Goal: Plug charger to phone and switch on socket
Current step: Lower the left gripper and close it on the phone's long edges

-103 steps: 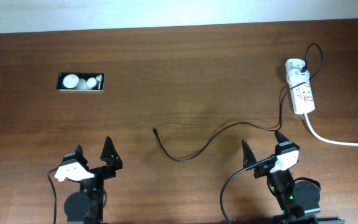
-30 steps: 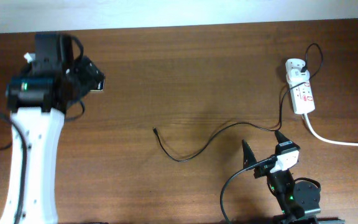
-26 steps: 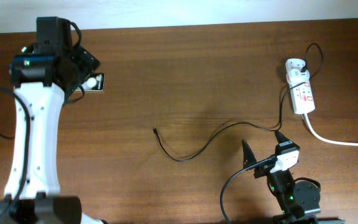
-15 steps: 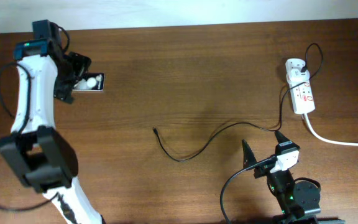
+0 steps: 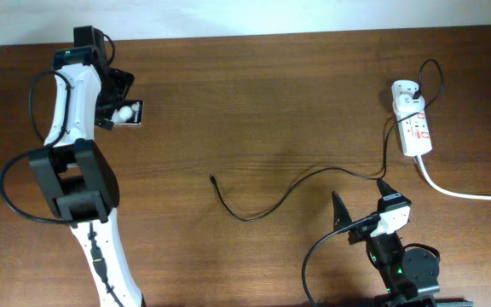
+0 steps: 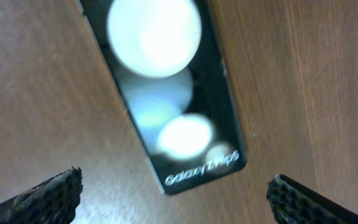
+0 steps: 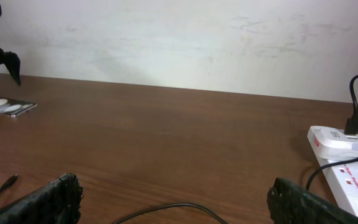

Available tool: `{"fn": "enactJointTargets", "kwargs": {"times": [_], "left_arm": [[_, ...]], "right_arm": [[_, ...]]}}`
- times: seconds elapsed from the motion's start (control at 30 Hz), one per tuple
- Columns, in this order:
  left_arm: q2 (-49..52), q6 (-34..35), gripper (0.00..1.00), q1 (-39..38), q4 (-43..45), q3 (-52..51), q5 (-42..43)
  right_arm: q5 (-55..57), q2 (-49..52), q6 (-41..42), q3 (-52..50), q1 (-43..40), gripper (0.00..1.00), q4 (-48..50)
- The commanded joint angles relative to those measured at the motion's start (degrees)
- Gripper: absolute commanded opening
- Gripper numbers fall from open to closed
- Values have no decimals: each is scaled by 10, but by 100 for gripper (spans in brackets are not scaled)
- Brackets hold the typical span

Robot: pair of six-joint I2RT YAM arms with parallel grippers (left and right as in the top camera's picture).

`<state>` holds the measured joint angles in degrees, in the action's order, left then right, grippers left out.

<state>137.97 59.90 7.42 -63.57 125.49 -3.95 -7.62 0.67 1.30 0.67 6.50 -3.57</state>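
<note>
Left tool [image 6: 176,199] hangs wide open over the phone [image 6: 166,99]; right tool [image 5: 360,193] sits wide open, empty.
Phone lies flat at the bench's [image 5: 271,94] 10 o'clock, long axis 9-to-3, directly beneath the left tool; charger tip [image 5: 212,178] mid-bench; socket [image 5: 416,132] at 2 o'clock, nearer the right tool.

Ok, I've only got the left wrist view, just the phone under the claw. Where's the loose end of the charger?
Observer: The charger tip lies in the middle of the table, well right of the phone, nothing touching it.
Operator: Is its other end plugged in?
Observer: Yes, the white adapter sits in the far end of the power strip, over on the right side.
Operator: And the other arm?
Observer: The right claw is open and empty, near the front edge.
</note>
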Motion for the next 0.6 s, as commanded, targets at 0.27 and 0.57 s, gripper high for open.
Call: {"fn": "enactJointTargets", "kwargs": {"times": [0.27,0.57], "left_arm": [[67,40,100,2,58,11,-14],[133,50,95,2,56,11,55]], "right_arm": [[-8,-5,-2,-3,-2,99,-1],[-8,-5,-2,-3,-2,99,-1]]}}
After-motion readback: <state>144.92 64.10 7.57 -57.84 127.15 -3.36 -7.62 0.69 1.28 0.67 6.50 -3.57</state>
